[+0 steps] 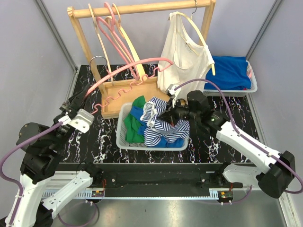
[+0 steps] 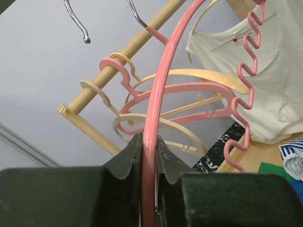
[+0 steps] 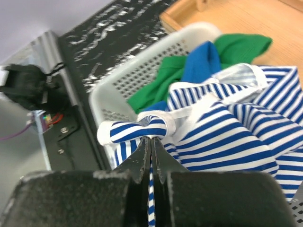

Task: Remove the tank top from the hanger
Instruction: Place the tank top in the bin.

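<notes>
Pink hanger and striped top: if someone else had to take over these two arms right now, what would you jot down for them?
Left gripper: shut on one arm of the pink hanger.
Right gripper: shut on a white-trimmed edge of the striped tank top.
Where things are: the top is bunched over the white basket, on green and blue clothes.
Done: the top looks free of the hanger.
Left: probably just let the top drop into the basket and put the hanger down.

Wooden rack (image 1: 142, 8), pink hanger (image 2: 152, 118), basket (image 1: 121, 132) mid-table; bare tabletop (image 1: 100, 144) front-left.
</notes>
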